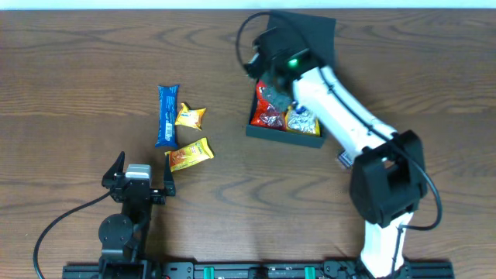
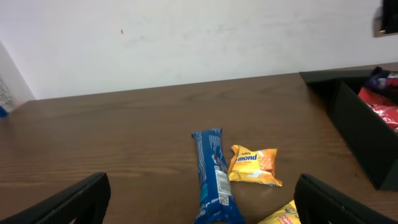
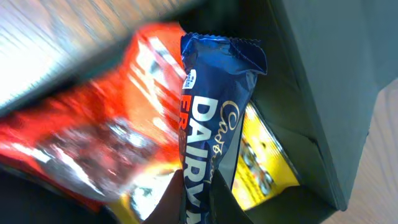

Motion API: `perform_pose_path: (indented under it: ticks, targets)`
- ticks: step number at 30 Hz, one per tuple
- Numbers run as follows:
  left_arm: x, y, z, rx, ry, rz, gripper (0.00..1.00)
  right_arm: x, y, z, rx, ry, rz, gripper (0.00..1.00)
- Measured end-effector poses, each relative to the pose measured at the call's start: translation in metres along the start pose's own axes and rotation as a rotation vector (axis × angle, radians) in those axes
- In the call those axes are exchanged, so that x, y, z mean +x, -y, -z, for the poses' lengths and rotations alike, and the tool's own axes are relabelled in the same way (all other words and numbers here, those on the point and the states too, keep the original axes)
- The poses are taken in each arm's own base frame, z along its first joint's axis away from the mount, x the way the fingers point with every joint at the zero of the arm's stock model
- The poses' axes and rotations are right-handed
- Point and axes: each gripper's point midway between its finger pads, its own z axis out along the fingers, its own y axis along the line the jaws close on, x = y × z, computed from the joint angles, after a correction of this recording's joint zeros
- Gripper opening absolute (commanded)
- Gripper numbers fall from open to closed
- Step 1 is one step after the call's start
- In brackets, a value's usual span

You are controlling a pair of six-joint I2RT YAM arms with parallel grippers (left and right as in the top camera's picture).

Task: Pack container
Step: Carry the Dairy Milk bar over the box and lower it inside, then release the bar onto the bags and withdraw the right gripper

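Overhead: container [image 1: 284, 138] right of centre on table [image 1: 77, 62], lid flap [image 1: 314, 31] back for access; right arm [image 1: 333, 101] above it.
Left wrist: left end effector [image 2: 203, 186] spread, empty, facing blue wrapper [image 2: 214, 177].
Right wrist: right end effector [image 3: 198, 205] pinches blue chocolate bar's [image 3: 217, 112] end over red packet [image 3: 112, 143].

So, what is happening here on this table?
The right hand holds a blue chocolate bar by its end over the open dark box, which already has red packets and a yellow one inside. The left hand is open and empty near the front edge of the table. A long blue bar and two yellow packets lie before it, not yet packed.
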Motion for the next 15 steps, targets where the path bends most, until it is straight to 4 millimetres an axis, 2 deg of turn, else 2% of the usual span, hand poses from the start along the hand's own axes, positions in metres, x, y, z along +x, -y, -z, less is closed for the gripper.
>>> perform_pose_path:
  ticks: [3,6,15]
  targets:
    - [0.0,0.0,0.0,0.0,0.0,0.0,0.95,0.02,0.006,0.002,-0.106,-0.024,0.026,0.01]
    - [0.0,0.0,0.0,0.0,0.0,0.0,0.95,0.032,0.0,0.009,-0.256,0.002,0.088,0.01]
    - [0.0,0.0,0.0,0.0,0.0,0.0,0.95,0.031,-0.008,0.016,-0.389,0.125,0.266,0.01]
